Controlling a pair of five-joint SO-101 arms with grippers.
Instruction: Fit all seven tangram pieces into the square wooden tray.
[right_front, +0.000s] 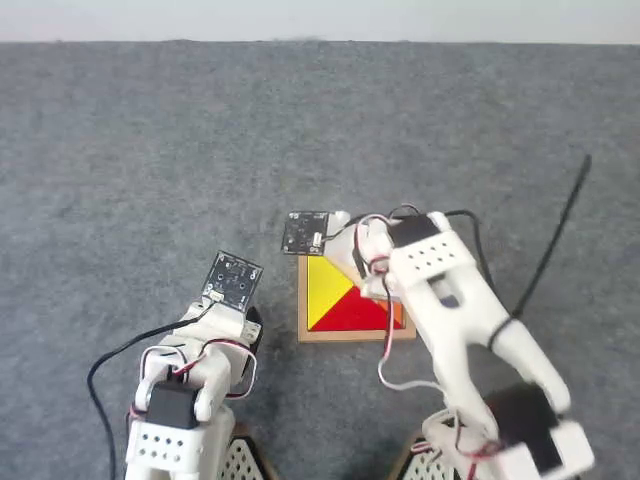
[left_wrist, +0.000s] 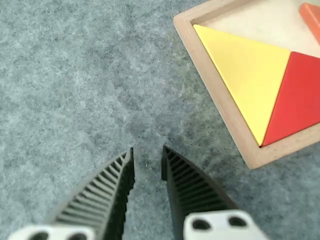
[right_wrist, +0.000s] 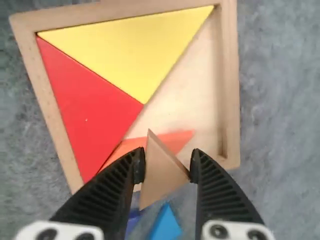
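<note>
The square wooden tray lies on the grey carpet with a large yellow triangle and a large red triangle lying flat in it. An orange piece sits by the tray's rim, next to the red triangle. My right gripper hangs over that corner, shut on a small wood-coloured triangle, held on edge above the orange piece. My left gripper is over bare carpet beside the tray, slightly open and holding nothing.
Grey carpet stretches all around the tray. The right arm crosses over the tray's right side. A black cable runs off to the right. The left arm stands at the lower left.
</note>
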